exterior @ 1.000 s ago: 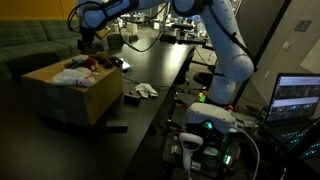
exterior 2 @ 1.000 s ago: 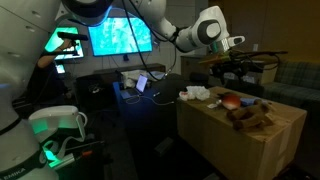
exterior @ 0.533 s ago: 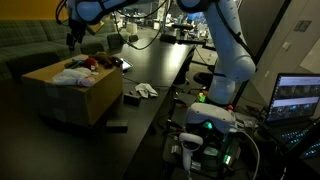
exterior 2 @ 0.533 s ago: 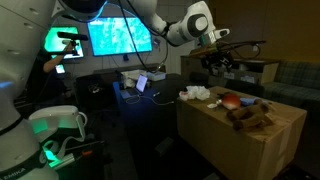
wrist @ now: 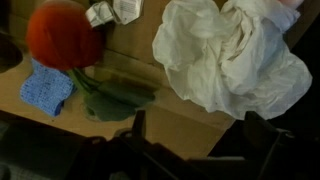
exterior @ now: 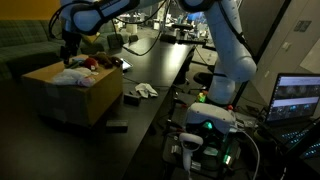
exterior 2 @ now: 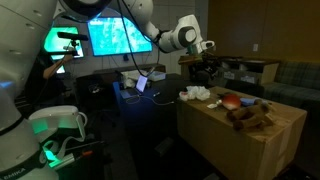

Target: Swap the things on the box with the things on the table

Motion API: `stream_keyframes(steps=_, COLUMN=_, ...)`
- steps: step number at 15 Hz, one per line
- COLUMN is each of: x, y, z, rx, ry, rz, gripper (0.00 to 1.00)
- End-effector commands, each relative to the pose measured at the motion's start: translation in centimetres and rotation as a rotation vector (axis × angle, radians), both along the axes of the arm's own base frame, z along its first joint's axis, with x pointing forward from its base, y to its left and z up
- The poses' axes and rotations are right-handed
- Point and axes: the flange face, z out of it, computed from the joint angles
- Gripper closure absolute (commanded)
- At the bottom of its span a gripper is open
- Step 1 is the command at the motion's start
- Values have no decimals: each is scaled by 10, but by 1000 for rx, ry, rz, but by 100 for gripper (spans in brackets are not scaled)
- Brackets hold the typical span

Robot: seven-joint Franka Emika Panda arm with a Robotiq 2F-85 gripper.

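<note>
Currently | gripper (exterior: 68, 50) is hovering wide open, holding nothing, upper left in an exterior view | box (exterior: 80, 95) is sitting just below it, on the table (exterior: 165, 65) | wrist view: white cloth (wrist: 235, 55) is lying upper right, red ball (wrist: 62, 35) upper left.

Robotics lab, this one: glowing monitors (exterior 2: 120, 38), an open laptop (exterior: 298, 98), a long black counter (exterior: 165, 75), green sofa (exterior: 30, 45) behind

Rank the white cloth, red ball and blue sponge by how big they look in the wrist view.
Largest: white cloth.
Next: red ball.
Smallest: blue sponge, much smaller than the ball.
</note>
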Motion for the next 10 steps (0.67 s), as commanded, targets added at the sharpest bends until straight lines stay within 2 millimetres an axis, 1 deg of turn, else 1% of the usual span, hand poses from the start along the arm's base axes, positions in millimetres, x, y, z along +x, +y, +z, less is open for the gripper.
stream_keyframes(steps=1, x=-6, y=-2, z=-12, rx=49, ry=17, rz=-9, gripper=0)
stream_keyframes(steps=3, x=-10, y=-3, z=-23, rx=72, ry=41, rz=-11, gripper=0)
stream_keyframes(steps=5, x=-13, y=-2, z=-30, rx=91, ry=59, rz=-12, gripper=0)
stream_keyframes(steps=10, x=-18, y=0, z=-40, rx=122, ry=90, rz=-3, gripper=0)
